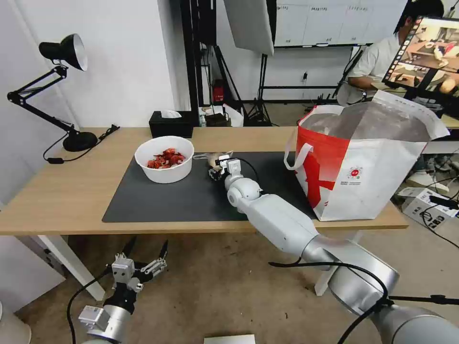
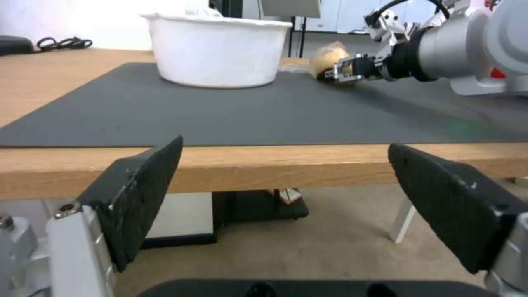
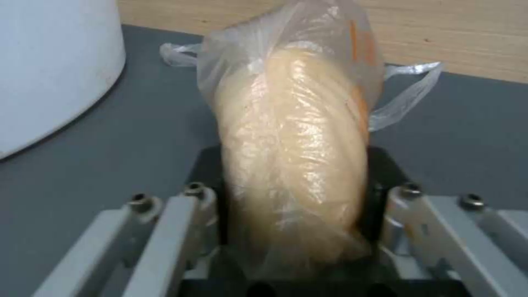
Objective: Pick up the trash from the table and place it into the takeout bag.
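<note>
Fingers of the right gripper (image 1: 216,171) reach out over the mat (image 1: 191,196) in the head view, just beside the bowl (image 1: 164,159) and well short of the takeout bag (image 1: 361,162), while the left gripper (image 1: 146,251) hangs idle below the table (image 1: 62,191) edge. From the left wrist, its own fingers (image 2: 140,194) stand wide apart, and the right one pinches the bagged lump (image 2: 329,62) low on the mat. From the right wrist, both pads clamp the lump's (image 3: 294,165) sides through the clear film, probably to lift it whole.

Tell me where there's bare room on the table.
Bare: the dark grey mat's near strip in front of the white bowl, and light wood between mat and black lamp base. Crowded: between bowl and red-and-white takeout bag, where the right tool works.
</note>
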Robot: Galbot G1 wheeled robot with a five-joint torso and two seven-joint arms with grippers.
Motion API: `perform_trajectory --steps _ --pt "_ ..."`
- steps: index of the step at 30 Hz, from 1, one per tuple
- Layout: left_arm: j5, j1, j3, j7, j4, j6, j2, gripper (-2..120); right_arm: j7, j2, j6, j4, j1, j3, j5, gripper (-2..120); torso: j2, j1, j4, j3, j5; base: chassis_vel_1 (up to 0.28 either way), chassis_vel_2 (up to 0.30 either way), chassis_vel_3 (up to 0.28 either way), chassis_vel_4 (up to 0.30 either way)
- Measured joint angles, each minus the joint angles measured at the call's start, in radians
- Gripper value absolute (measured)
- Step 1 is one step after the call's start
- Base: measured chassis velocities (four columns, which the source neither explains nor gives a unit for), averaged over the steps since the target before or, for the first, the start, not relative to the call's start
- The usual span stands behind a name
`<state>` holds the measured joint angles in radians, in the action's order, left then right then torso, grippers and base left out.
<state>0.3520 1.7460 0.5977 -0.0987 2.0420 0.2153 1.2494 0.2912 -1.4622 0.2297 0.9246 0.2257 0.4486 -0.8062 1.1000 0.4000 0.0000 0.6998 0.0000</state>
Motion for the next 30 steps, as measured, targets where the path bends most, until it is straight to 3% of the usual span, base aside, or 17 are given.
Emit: perform_trajectory --steps 2,6,8,13,20,30 --pt "0.0 0.004 0.003 0.0 0.004 0.0 -0.001 100 0.006 0.017 -0.001 0.031 0.007 0.003 0.004 28 0.0 0.0 0.0001 0.0 0.0 0.0 0.0 0.0 0.0" --pt "0.0 0.006 0.003 0.0 0.007 0.0 -0.001 100 0.014 0.03 -0.003 0.058 0.014 0.004 0.013 22 0.0 0.0 0.0001 0.0 0.0 0.0 0.0 0.0 0.0" --pt "-0.003 0.013 0.006 0.0 0.016 0.0 0.002 100 0.058 0.094 -0.035 0.165 0.048 0.002 0.084 10 0.0 0.0 0.0 0.0 0.0001 0.0 0.0 0.0 0.0" --pt "-0.004 0.016 0.01 0.001 0.018 0.002 0.009 100 0.114 0.157 -0.082 0.284 0.106 -0.043 0.18 8 0.0 0.0 -0.0001 0.0 0.0001 0.0 0.0 0.0 0.0" --pt "-0.01 0.014 0.006 0.001 0.015 0.007 0.026 100 0.176 0.253 -0.19 0.557 0.3 -0.194 0.359 8 0.0 0.0 -0.0001 0.0 0.0002 0.0 0.0 0.0 0.0" --pt "-0.021 0.012 -0.009 0.001 0.006 0.008 0.051 100 0.271 0.31 -0.271 0.773 0.481 -0.26 0.529 7 0.0 0.0 0.0 0.0 0.0001 0.0 0.0 0.0 0.0"
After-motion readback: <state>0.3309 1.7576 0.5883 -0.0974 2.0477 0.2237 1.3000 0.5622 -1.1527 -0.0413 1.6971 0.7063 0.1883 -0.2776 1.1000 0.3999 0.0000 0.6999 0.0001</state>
